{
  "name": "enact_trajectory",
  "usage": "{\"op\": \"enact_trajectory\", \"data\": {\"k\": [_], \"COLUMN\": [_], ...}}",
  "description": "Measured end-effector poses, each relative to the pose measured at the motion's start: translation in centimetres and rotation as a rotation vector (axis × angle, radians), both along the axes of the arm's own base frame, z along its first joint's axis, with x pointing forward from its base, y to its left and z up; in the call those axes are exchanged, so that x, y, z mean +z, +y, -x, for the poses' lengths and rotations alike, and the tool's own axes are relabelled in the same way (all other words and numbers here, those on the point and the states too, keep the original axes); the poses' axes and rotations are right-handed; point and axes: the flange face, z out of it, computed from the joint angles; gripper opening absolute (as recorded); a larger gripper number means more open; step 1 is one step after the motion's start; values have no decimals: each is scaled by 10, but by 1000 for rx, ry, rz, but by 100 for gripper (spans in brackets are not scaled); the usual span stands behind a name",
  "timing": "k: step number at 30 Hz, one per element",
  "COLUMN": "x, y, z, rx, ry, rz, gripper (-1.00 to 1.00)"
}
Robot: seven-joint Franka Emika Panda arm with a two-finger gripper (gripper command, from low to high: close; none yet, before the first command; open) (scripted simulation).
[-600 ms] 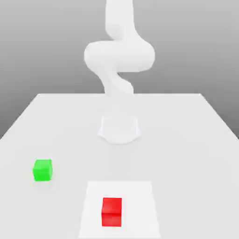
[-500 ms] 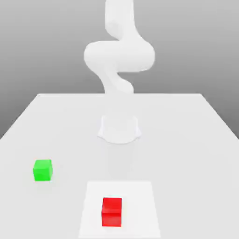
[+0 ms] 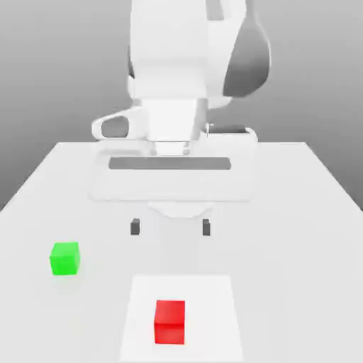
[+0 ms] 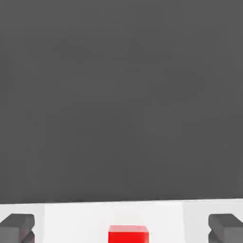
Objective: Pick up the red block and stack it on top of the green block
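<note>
The red block (image 3: 170, 322) rests on a paler square patch (image 3: 213, 319) near the table's front edge. Over at the exterior view's left stands the green block (image 3: 64, 258), alone on the table. My gripper (image 3: 170, 227) hangs open above the middle of the table, farther back than the red block and well apart from it. Its two dark fingertips (image 3: 135, 227) are spread wide with nothing between them. In the hand view the red block (image 4: 128, 234) shows between the two fingertips (image 4: 17, 228), at a distance.
The white table (image 3: 298, 213) stretches back to a far edge under the arm's body (image 3: 184, 64). Bare tabletop lies between the two blocks and on the exterior view's right.
The arm's hand has come into sight over the middle of the table, where before only the arm's rear column showed. Both blocks lie where they were.
</note>
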Motion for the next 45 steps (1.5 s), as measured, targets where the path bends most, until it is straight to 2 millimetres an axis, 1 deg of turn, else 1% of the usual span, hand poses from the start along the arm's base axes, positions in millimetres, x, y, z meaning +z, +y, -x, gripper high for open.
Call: {"op": "enact_trajectory", "data": {"k": [4, 5, 10, 11, 16, 17, 18, 20, 23, 25, 28, 31, 35, 38, 41, 44, 45], "x": [-77, -93, -156, -163, -162, -166, -161, -143, -110, -98, -90, -83, -76, -71, -67, -63, -67], "y": [-3, -3, -3, -3, -3, -3, -3, -3, -3, -22, -68, -112, -159, -186, -208, -229, -233], "z": [20, 23, 27, 27, 27, 27, 27, 26, 27, 34, 51, 74, 110, 139, 167, 201, 206], "rx": [-3, -2, -2, -2, -3, -2, -2, -2, -3, -44, -146, -252, -381, -467, -547, -641, -657], "ry": [124, 142, 160, 160, 160, 160, 160, 160, 160, 160, 160, 159, 158, 157, 155, 155, 154], "rz": [0, 0, 0, 0, 1, 1, 1, 1, 0, -3, -13, -22, -33, -40, -45, -52, -53], "gripper": [0, 0, 0, -100, -100, -100, -100, -100, -100, -100, -100, -100, -100, -100, -100, -100, -100]}}
